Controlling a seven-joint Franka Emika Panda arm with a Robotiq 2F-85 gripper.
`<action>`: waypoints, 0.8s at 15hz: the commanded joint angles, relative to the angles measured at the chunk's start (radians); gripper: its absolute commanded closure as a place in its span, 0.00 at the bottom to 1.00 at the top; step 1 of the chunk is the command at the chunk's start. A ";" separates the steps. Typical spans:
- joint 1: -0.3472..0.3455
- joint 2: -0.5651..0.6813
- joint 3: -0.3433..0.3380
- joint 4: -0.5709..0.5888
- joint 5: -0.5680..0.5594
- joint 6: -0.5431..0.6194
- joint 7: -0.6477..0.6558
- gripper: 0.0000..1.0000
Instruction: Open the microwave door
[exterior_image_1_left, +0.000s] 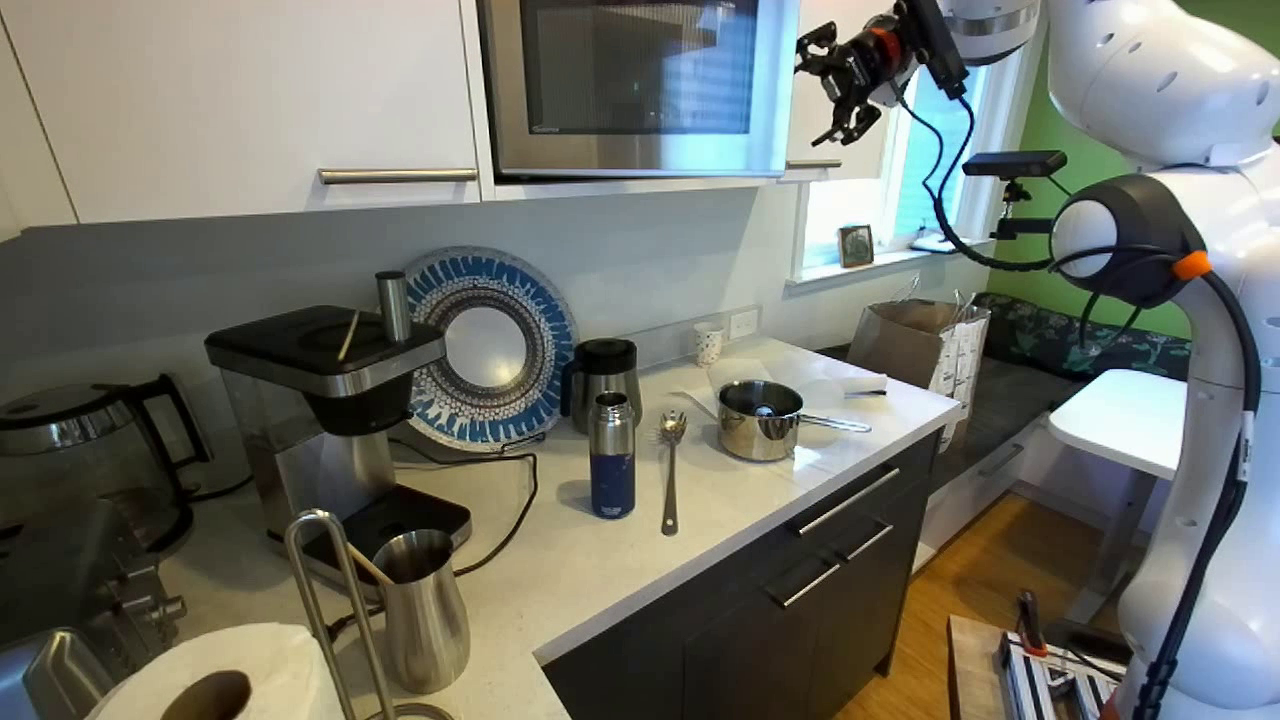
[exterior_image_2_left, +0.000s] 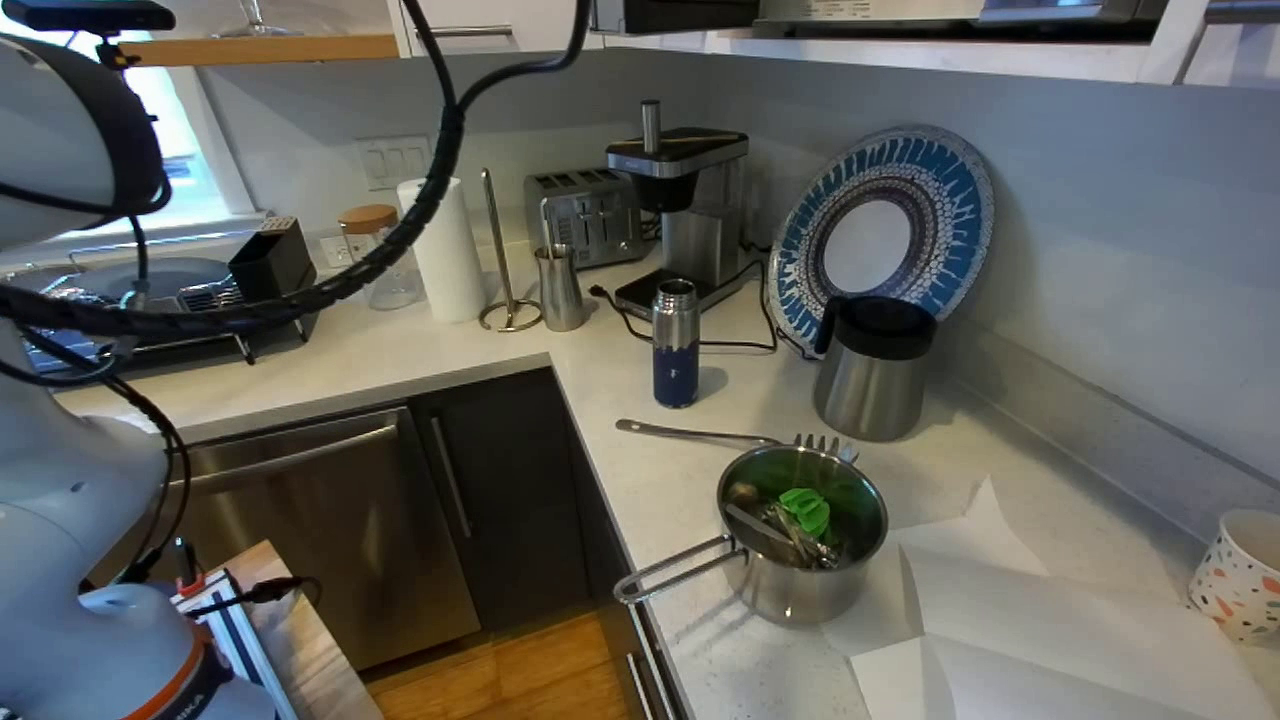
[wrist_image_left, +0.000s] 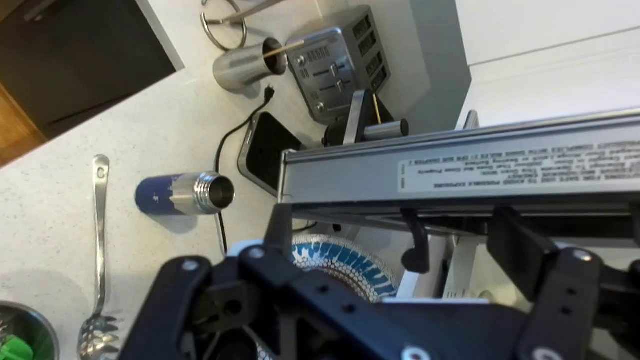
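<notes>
The microwave door (exterior_image_1_left: 640, 70) shows its dark window and silver frame at the top of an exterior view. It stands ajar. In the wrist view the door's free edge (wrist_image_left: 345, 180) is a silver strip with a label, and a black latch hook sticks out from its inner side. A gap lies behind the edge. The microwave (exterior_image_2_left: 900, 12) shows only its lower edge at the top of an exterior view. My gripper (exterior_image_1_left: 828, 88) is open, just right of the door's free edge. In the wrist view its fingers (wrist_image_left: 400, 240) are apart by the door's inner edge, holding nothing.
White cabinets (exterior_image_1_left: 240, 100) flank the microwave. On the counter below stand a coffee machine (exterior_image_1_left: 325, 345), a patterned round plate (exterior_image_1_left: 485, 350), a blue bottle (exterior_image_1_left: 612, 475) and a steel pot (exterior_image_1_left: 760, 425). An arm cable (exterior_image_2_left: 430, 200) hangs across an exterior view.
</notes>
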 joint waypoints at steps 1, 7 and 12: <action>-0.022 -0.014 0.013 -0.038 0.101 -0.088 -0.001 0.00; 0.013 -0.021 0.034 -0.087 0.178 -0.099 -0.003 0.00; 0.060 -0.044 0.052 -0.118 0.183 -0.157 0.016 0.00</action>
